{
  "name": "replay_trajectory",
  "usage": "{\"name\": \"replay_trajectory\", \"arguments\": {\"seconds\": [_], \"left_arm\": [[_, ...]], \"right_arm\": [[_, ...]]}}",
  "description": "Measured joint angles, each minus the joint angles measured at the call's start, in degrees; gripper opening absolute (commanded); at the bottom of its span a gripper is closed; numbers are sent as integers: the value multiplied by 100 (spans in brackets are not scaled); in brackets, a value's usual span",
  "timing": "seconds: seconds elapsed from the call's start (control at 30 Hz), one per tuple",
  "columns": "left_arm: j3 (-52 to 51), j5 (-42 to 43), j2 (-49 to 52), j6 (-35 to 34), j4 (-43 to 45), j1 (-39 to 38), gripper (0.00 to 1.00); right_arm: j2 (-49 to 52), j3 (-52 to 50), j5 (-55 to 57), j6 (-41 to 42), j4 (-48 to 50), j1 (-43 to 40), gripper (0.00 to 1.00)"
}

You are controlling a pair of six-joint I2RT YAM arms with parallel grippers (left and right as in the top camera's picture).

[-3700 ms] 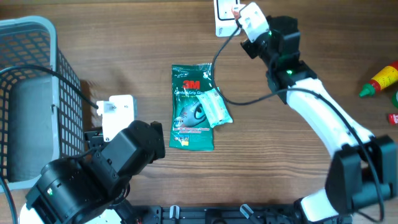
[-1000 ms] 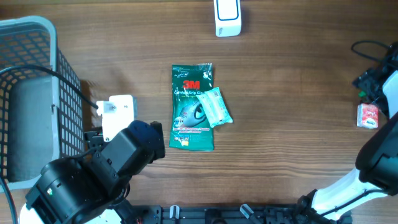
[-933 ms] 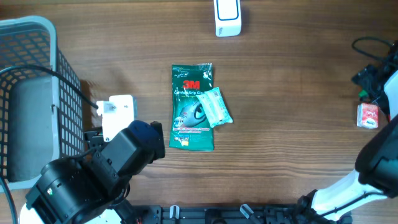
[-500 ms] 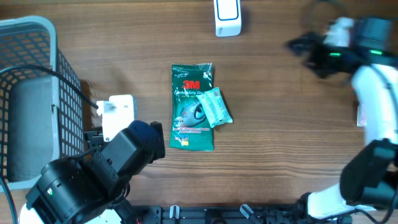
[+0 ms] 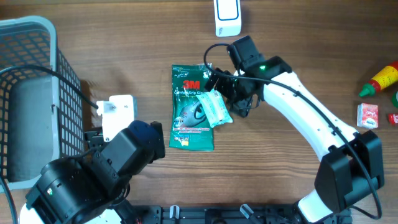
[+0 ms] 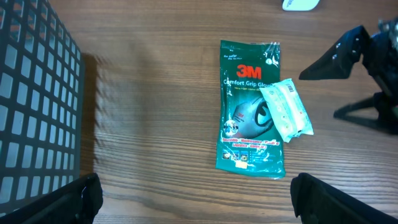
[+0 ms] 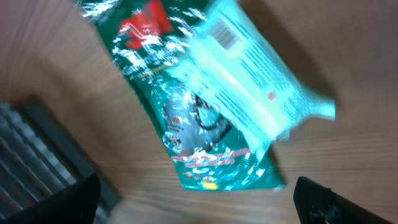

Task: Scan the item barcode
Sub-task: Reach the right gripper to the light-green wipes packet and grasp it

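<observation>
Glossy plastic green packet (image 5: 192,107) (crinkly film) on matt wood-grain table (image 5: 292,174).

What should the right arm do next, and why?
Probably lower the right gripper a little and close on the pale teal packet. Its jaws are open and empty right by that packet, which lies on the green 3M packet, barcode up. The white device, likely the scanner, stands well apart, so the item must be carried there.

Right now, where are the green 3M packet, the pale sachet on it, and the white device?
green 3M packet (image 5: 191,85), overhead view, its red logo.
pale sachet (image 5: 215,109), overhead view, its middle.
white device (image 5: 227,17), overhead view, its middle.
</observation>
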Motion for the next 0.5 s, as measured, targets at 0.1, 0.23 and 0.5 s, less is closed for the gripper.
{"name": "replay_trajectory", "arguments": {"seconds": [0.1, 0.23, 0.5], "left_arm": [[0, 0, 0, 2, -2, 0, 100], [0, 0, 0, 0, 0, 0, 100], [0, 2, 0, 0, 2, 2, 100]], "right_arm": [[0, -229, 33, 870, -13, 61, 100], [0, -852, 37, 1646, 96, 70, 100], [59, -2898, -640, 3117, 3589, 68, 100]]}}
